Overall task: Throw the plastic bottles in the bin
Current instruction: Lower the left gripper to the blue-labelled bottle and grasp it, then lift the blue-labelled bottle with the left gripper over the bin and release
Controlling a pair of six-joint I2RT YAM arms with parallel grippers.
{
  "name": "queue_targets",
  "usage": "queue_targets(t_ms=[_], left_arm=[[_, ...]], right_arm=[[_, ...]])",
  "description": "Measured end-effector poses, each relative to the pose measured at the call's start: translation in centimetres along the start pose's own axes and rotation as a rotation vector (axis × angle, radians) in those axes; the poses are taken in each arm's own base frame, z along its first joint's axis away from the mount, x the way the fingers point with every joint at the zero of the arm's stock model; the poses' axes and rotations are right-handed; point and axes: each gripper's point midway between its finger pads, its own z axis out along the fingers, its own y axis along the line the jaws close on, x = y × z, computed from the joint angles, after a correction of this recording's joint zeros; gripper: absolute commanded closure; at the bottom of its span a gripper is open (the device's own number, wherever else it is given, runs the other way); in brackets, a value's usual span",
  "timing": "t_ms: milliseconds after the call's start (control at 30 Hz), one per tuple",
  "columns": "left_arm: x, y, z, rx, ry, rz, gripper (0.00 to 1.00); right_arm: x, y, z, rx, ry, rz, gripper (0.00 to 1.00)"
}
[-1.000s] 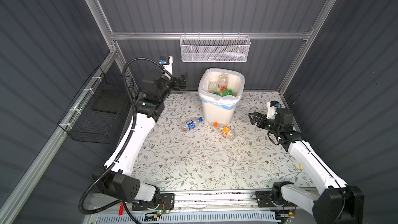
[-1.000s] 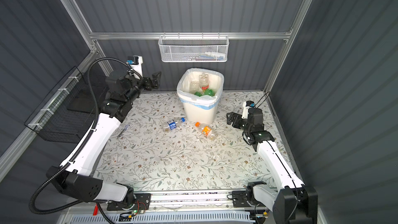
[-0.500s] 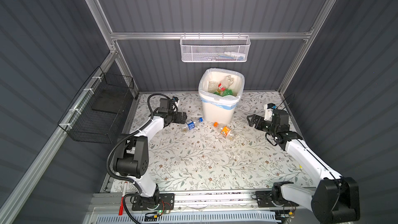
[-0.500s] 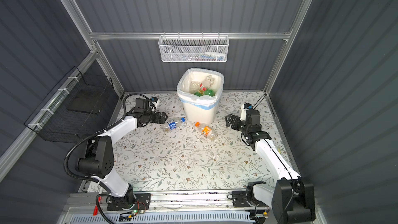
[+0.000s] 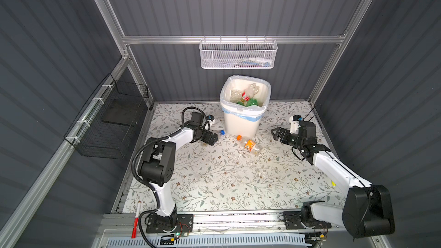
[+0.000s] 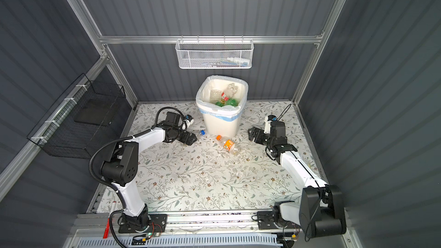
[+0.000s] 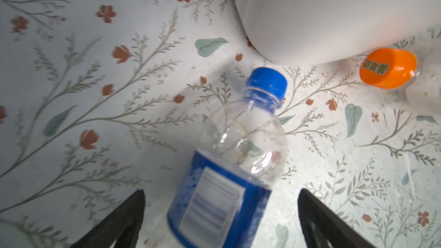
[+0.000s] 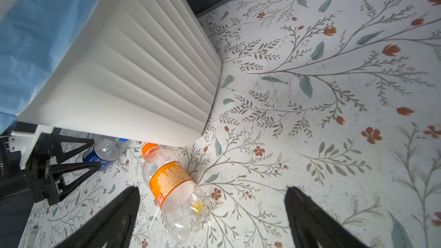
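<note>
Clear crinkled blue-capped bottle (image 7: 238, 158) lies on floral tabletop (image 5: 214, 175) beside ribbed cream bin (image 5: 241, 122), straddled ungripped by splayed left end effector (image 7: 220, 195); orange-labelled bottle (image 8: 171, 182) lies before the spread-wide, empty right end effector (image 8: 212, 188).

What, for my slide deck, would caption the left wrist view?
Open left gripper around a blue-capped bottle lying by the bin, orange-capped bottle beyond.

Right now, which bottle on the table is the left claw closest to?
The blue-capped bottle, lying between the open fingers of the left claw; the orange-capped bottle lies farther off.
</note>
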Motion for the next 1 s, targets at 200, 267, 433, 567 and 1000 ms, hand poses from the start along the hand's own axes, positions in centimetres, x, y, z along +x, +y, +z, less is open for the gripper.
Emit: queue_targets(t_ms=[200,267,433,567,1000], left_arm=[[1.0,0.5,1.9,-0.015,0.054,-0.001,0.23],[0.9,0.6,1.8,-0.024,0.051,-0.004,0.30],[0.4,0.9,0.3,-0.057,0.004,-0.021,0.39],[-0.9,0.3,-3.3,-0.078,-0.097,-0.031,0.41],[-8.5,-3.1,-22.2,-0.144,-0.670,-0.013,0.40]], right_arm=[[-0.1,0.0,0.0,-0.001,-0.005,-0.002,0.03],[0.0,-0.1,0.0,0.002,-0.004,-0.002,0.03],[0.1,-0.1,0.0,0.005,-0.004,-0.002,0.03],[0.1,-0.1,0.0,0.005,-0.004,-0.001,0.03],[0.3,-0.1,-0.3,0.006,0.006,0.001,0.04]])
